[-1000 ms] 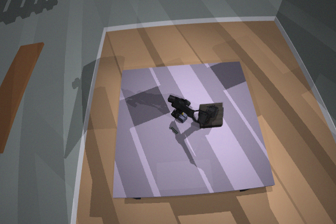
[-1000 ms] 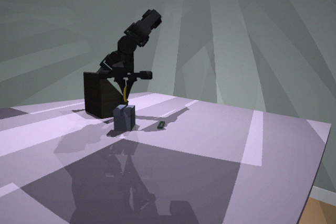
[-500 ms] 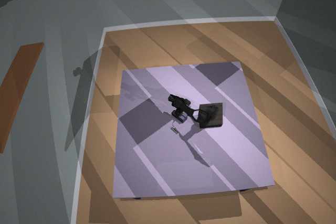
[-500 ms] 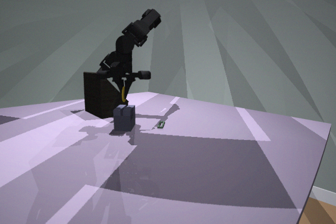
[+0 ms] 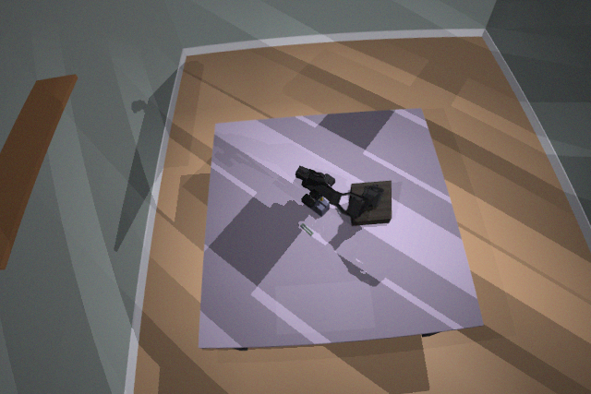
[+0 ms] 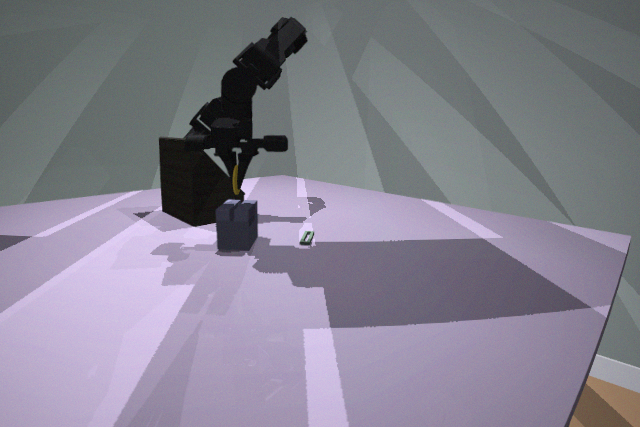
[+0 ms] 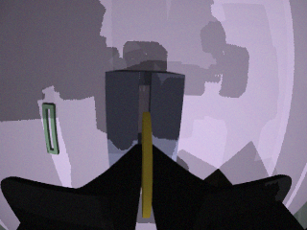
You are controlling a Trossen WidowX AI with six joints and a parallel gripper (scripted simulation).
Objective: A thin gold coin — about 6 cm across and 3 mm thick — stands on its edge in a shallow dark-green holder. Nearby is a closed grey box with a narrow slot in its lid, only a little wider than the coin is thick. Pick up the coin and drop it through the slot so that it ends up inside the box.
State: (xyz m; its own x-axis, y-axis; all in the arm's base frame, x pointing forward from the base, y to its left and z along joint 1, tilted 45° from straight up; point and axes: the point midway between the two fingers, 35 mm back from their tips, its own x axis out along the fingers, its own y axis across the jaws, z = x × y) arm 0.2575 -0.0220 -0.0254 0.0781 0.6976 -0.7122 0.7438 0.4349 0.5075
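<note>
top high, exterior low, wrist down (near)

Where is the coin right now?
The gold coin hangs on edge, pinched in the gripper just above the grey box; in the wrist view it lines up with the lid's slot.

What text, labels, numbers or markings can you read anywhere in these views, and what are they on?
None: no readable text shows in any view.
Grey box: plain faces, only the slot in its lid.
Gold coin, held in the gripper: seen edge-on, so any face marking is hidden.
Green holder: no label visible.
Arm and its dark base block: no branding legible.
</note>
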